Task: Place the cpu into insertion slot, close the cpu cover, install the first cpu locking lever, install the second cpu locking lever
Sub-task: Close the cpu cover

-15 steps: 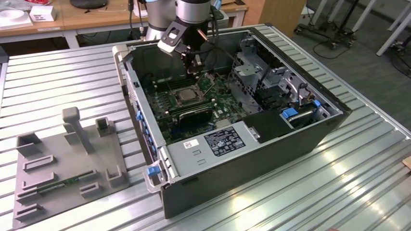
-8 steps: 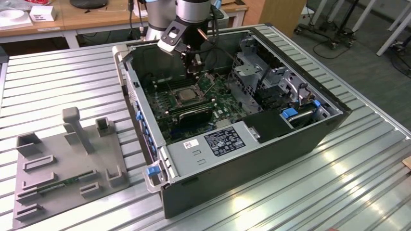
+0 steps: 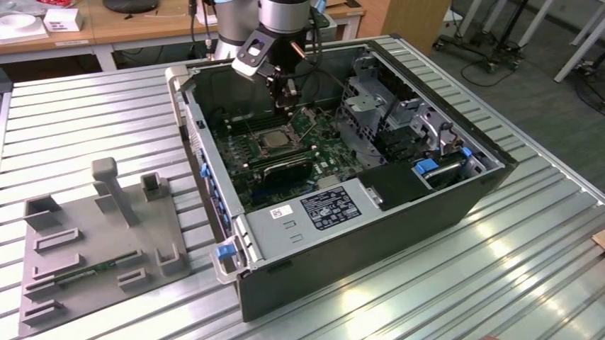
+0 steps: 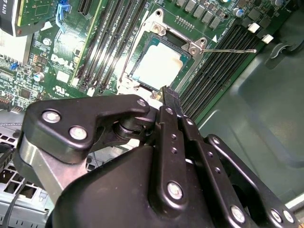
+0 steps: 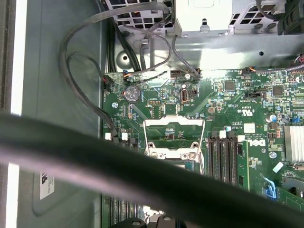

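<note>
The cpu (image 4: 159, 66) shows its dull silver top inside the insertion slot (image 3: 268, 139) on the green board of the open computer case. The silver cpu cover (image 4: 192, 47) stands open, swung up away from it. One thin locking lever (image 4: 230, 50) sticks out sideways, away from the socket. My gripper (image 4: 167, 92) hangs just above the board beside the socket's edge, its black fingers pressed together with nothing between them. In the exterior view my gripper (image 3: 285, 105) is low inside the case, behind the socket. In the first wrist view the cover's edge (image 5: 173, 154) shows.
Long black memory slots (image 4: 216, 66) flank the socket. A metal drive cage (image 3: 397, 120) and the case walls (image 3: 378, 234) enclose the board. A thick black cable (image 5: 95, 156) crosses the first wrist view. On the exterior view's left a grey fixture plate (image 3: 99, 244) lies on the ribbed table.
</note>
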`<act>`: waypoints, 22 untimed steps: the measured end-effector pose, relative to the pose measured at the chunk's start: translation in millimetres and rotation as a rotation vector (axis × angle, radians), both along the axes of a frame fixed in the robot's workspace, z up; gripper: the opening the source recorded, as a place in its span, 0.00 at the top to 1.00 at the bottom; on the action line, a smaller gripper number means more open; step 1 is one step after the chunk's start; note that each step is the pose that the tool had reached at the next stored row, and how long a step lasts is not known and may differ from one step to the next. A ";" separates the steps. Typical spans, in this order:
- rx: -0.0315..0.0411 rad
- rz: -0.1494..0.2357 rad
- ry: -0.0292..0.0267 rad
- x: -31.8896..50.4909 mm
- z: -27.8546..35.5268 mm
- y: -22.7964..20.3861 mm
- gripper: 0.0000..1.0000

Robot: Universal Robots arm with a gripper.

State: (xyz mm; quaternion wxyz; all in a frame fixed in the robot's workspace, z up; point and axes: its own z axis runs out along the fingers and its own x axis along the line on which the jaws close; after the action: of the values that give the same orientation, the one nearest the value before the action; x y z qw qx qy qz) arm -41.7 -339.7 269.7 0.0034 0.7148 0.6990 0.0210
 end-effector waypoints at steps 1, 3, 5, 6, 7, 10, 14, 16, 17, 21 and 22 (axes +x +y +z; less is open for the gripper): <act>0.0000 0.000 0.0000 0.0 0.0 0.0 0.89; 0.0000 0.000 0.0000 0.0 0.1 0.0 0.89; 0.0000 0.000 0.0001 0.6 0.2 0.0 0.89; -0.0001 0.000 0.0001 1.1 0.2 0.0 0.89; -0.0001 0.000 0.0001 1.9 0.2 0.0 0.89; 0.0000 0.000 0.0000 5.7 0.1 0.0 0.89; 0.0001 0.000 0.0000 13.8 -0.1 0.0 0.89; 0.0001 0.000 -0.0001 18.3 -0.1 0.0 0.89; 0.0001 0.000 -0.0001 20.6 -0.1 0.0 0.89; 0.0001 0.000 0.0000 31.2 -0.3 0.0 0.89; 0.0000 0.000 0.0000 34.0 -0.3 0.0 0.89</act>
State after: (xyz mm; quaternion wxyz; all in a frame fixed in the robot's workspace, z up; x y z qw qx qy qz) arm -7.7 -339.7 269.5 0.0034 0.7147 0.6991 0.0210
